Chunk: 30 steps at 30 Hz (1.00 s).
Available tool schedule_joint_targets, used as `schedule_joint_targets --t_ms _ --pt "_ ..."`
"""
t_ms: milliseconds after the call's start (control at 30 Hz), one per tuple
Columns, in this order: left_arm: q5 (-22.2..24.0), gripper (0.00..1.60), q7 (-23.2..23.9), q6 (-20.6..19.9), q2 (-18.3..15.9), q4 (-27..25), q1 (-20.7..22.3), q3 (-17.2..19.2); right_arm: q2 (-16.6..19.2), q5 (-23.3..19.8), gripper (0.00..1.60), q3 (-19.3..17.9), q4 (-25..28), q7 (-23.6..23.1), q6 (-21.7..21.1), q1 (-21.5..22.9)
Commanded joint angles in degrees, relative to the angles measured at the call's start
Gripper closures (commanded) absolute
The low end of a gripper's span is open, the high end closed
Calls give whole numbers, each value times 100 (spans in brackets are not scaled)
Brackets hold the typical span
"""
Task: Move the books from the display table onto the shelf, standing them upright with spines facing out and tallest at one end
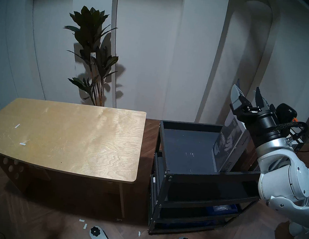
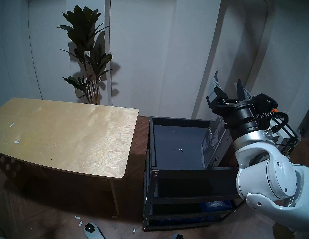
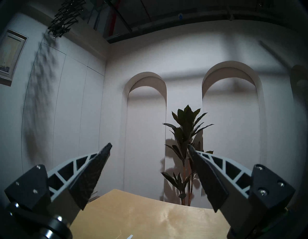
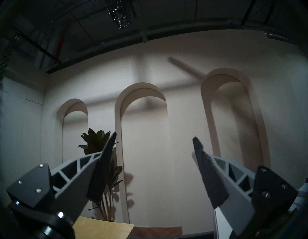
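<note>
Stood upright at the right end of the shelf [image 1: 190, 141] top tray: books [image 1: 225, 146], half hidden behind the right gripper [image 1: 247, 93], jaws apart, empty. Left gripper [image 3: 150, 146] likewise apart, empty, above the table [image 1: 64, 133]. Behind the table, a plant [image 1: 93, 56]. Beyond "SPECIAL ISSUE", spines unreadable.

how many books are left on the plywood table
0. The plywood table holds only bits of tape; the books stand at the shelf's right end, some hidden by the right arm.

Books [image 1: 227, 146] upright on shelf [image 1: 188, 150], plywood table [image 1: 68, 134]
</note>
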<state>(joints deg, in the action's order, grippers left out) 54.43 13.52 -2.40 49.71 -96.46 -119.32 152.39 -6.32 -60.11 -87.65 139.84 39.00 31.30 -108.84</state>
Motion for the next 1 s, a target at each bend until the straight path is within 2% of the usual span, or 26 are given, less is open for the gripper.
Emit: schedule_joint_targets --t_ms 0,167,233,467,967 --pt "139 0 186 10 169 -276 -47 330 -54 34 0 281 16 -445 187 -71" --pt "235 0 362 -41 360 -455 -136 283 -161 40 0 664 16 -736 228 -179" --pt "226 0 490 -58 470 -542 -249 158 -246 56 0 858 16 -880 244 -226" --pt "208 0 757 -51 661 -701 -437 11 -454 113 0 1260 16 -1180 263 -297" --pt "32 0 1558 60 1033 -1182 -888 -224 -1225 392 0 2387 16 -1826 210 -406"
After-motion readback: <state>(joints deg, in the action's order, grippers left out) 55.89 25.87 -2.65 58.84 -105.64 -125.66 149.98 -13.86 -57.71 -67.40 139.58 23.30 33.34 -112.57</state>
